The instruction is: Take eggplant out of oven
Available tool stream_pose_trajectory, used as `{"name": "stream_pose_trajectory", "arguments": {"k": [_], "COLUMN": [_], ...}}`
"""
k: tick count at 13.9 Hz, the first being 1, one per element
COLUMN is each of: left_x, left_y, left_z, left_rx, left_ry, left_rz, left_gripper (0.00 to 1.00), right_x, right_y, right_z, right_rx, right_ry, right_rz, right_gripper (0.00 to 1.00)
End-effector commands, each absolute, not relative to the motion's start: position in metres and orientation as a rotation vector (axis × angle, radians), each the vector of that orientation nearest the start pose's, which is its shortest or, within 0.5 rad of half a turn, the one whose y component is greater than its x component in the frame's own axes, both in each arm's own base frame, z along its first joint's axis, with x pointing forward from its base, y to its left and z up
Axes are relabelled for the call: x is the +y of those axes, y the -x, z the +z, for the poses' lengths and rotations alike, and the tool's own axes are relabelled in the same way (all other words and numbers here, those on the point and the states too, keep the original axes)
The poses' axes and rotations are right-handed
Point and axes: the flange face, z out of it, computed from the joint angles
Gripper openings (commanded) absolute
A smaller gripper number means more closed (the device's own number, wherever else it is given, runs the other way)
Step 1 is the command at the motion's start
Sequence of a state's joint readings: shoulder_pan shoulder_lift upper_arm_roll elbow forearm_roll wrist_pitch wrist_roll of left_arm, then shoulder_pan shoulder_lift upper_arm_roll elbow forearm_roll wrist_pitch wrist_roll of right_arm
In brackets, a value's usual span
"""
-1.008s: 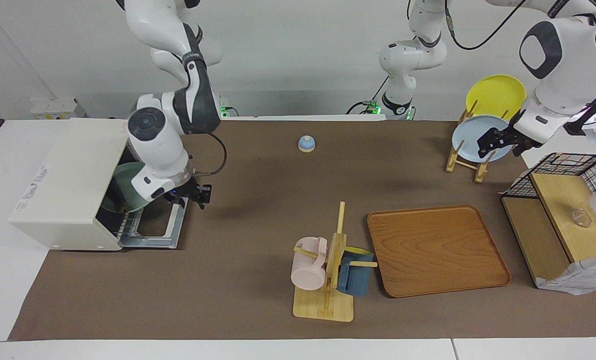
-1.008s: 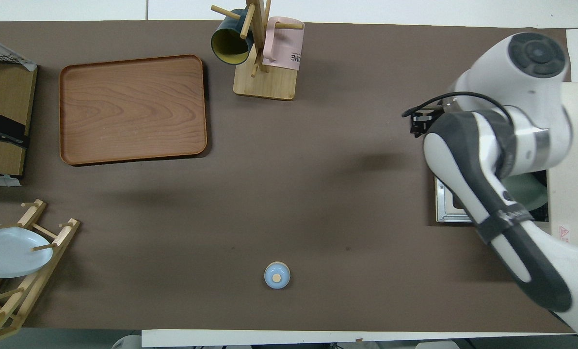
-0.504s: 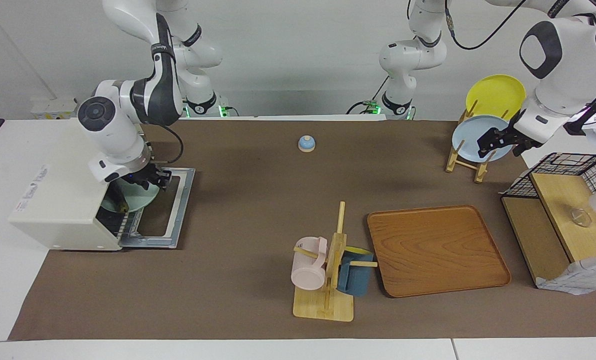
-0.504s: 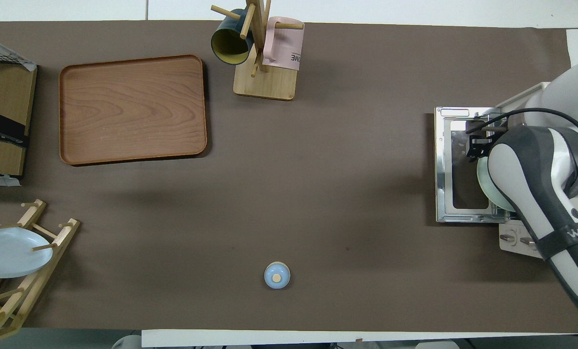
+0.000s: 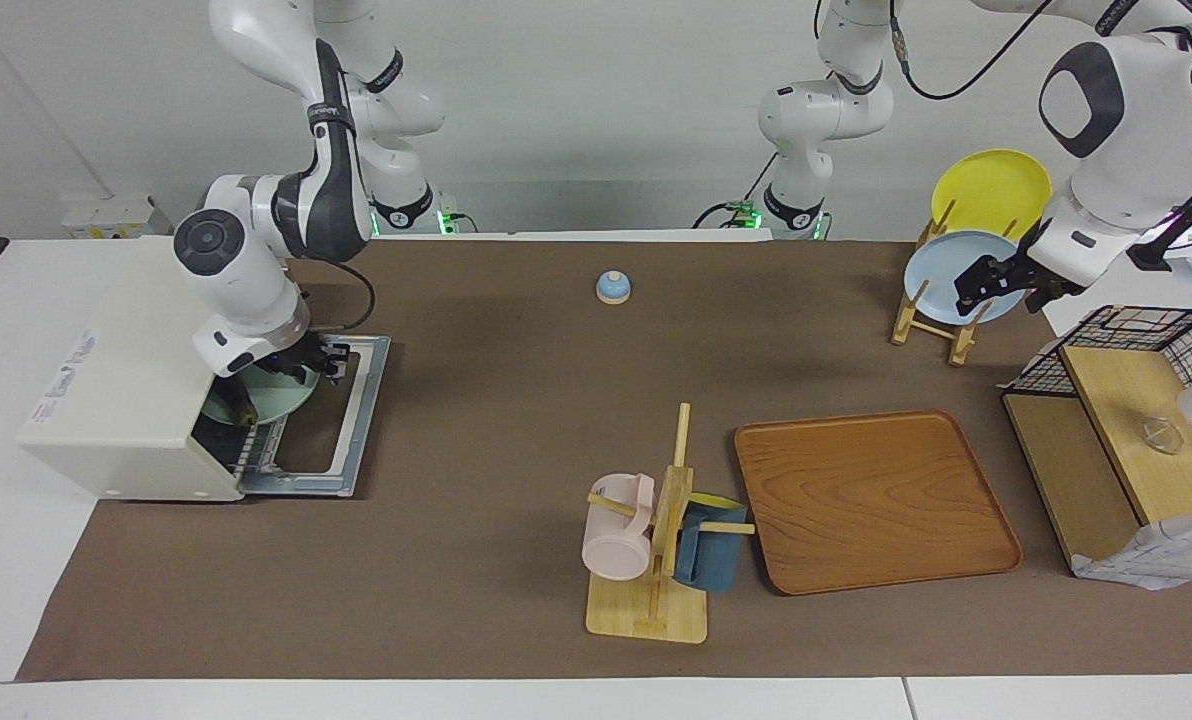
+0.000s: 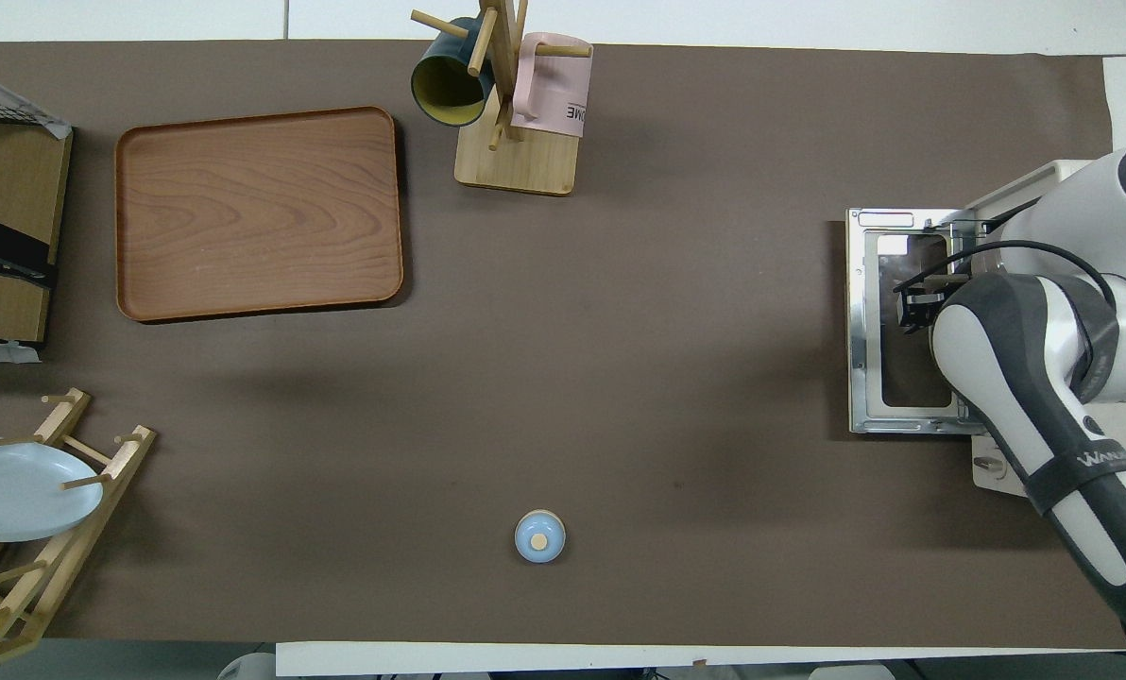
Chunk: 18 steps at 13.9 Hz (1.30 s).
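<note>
Cream oven [image 5: 126, 400]: door down, green plate [image 5: 274, 395] at mouth.
Eggplant [image 5: 245, 411]: on plate.
Right end effector [image 5: 318, 362]: over plate, fingers' state unclear.
Left end effector [image 5: 978, 285]: waits by plate rack [image 5: 931, 320], unclear.

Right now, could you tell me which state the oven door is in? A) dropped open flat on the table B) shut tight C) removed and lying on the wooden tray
A: the oven has its door folded down flat in front, with the right end effector over it.
</note>
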<state>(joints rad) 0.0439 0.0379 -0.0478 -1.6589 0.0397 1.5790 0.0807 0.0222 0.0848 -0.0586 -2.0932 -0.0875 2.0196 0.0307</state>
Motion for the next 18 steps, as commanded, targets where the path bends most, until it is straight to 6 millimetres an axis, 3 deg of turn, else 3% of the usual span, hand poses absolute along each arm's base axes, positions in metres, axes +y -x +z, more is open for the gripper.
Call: {"name": "stream_pose_trajectory", "arguments": {"k": [1,4,7,8,10,13,14,18], "left_x": [0.004,0.004,0.004,0.004,0.004,0.004,0.004,0.004], "left_y": [-0.555,-0.555,-0.555,-0.555,-0.555,-0.555,-0.555,-0.555], "left_z": [0.567,0.567,0.567,0.567,0.567,0.567,0.567,0.567], "left_rx": [0.129,0.129,0.129,0.129,0.132,0.129,0.129,0.129], "left_ry": [3.110,3.110,3.110,3.110,3.110,3.110,3.110,3.110], "left_rz": [0.188,0.188,0.188,0.188,0.188,0.188,0.188,0.188], "left_gripper": [1.00,1.00,1.00,1.00,1.00,1.00,1.00,1.00], "right_x": [-0.024,-0.008,0.040,0.077,0.171,0.298,0.350,0.471], "right_y": [-0.531,-0.534,-0.565,-0.574,-0.581,-0.586,-0.583,-0.576], "right_z": [0.363,0.366,0.403,0.423,0.456,0.441,0.430,0.377], "right_rx": [-0.074,-0.241,-0.287,-0.249,-0.067,0.171,0.206,0.276], "right_ry": [3.269,3.349,3.364,3.372,3.350,3.304,3.302,3.268], "right_rz": [0.258,0.286,0.278,0.295,0.254,0.280,0.267,0.189], "right_gripper": [0.36,0.03,0.00,0.00,0.00,0.00,0.00,0.00]}}
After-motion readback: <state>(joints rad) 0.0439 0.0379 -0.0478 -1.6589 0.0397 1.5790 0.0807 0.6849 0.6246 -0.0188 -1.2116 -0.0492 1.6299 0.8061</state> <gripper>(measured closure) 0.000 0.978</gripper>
